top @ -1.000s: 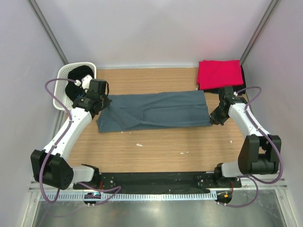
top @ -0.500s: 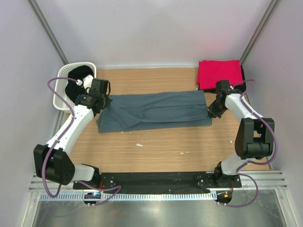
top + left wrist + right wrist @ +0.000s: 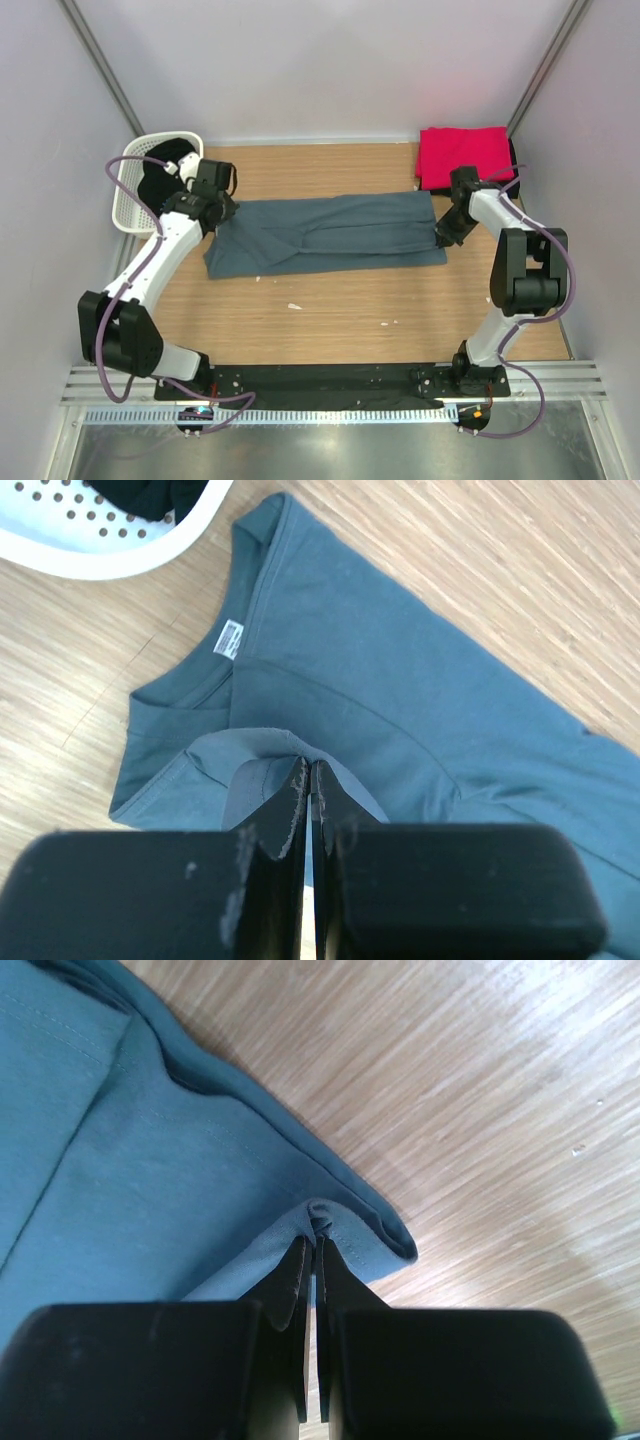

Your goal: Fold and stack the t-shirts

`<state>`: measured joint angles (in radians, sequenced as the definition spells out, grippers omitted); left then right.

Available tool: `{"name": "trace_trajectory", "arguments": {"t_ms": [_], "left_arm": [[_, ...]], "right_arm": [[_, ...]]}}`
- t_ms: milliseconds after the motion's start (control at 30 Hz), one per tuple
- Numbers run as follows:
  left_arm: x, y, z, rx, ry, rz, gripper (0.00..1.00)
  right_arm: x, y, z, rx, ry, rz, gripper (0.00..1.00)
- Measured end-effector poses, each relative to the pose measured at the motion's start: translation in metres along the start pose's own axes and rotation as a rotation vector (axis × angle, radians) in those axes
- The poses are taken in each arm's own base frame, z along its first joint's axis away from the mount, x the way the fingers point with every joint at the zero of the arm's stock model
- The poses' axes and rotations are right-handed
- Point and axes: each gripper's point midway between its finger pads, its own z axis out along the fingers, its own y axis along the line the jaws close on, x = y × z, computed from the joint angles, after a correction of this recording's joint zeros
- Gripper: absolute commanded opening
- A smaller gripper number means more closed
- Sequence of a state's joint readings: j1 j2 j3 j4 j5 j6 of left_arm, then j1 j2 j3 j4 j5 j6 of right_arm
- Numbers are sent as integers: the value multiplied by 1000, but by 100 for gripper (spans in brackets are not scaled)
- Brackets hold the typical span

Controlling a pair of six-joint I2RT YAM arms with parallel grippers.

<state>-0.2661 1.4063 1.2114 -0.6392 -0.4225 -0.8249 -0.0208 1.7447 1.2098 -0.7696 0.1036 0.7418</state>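
Observation:
A slate blue-grey t-shirt (image 3: pixel 330 232) lies folded into a long band across the middle of the table. My left gripper (image 3: pixel 220 212) is shut on a pinch of cloth at its left end, just below the collar (image 3: pixel 309 765). A white label (image 3: pixel 231 638) shows by the neckline. My right gripper (image 3: pixel 443 238) is shut on the hem corner at the shirt's right end (image 3: pixel 317 1240). A bright red t-shirt (image 3: pixel 462 155) lies folded at the back right. A black t-shirt (image 3: pixel 165 165) sits in the basket.
The white perforated basket (image 3: pixel 125 205) stands at the back left, close to my left wrist, and its rim (image 3: pixel 120 555) shows in the left wrist view. Side walls close in the table. Small white specks (image 3: pixel 294 306) lie on the wood in front of the shirt.
The right gripper has shifted slightly toward the back of the table while holding the shirt's right end. The right arm's elbow has swung in and upright. The shirt's outline has barely changed.

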Motion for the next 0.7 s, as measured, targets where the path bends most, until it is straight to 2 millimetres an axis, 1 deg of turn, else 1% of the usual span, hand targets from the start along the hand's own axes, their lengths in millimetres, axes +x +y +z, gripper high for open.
{"name": "trace_trajectory", "arguments": {"t_ms": [133,433,533,700], "left_arm": [[-2,-6,8,-7,1,10,0],[11,-6,33,-50,42,60,0],[12,-7,36,-55,44,70,0],[4,-12,37,-52,27,71,0]], "right_arm": [[-5,6,4,-2,0,-5,1],[-5,7,7,1,5,-5,1],[-6,7,7,-1,3,-3,1],[-8,9,7,-3,0,-2,2]]}}
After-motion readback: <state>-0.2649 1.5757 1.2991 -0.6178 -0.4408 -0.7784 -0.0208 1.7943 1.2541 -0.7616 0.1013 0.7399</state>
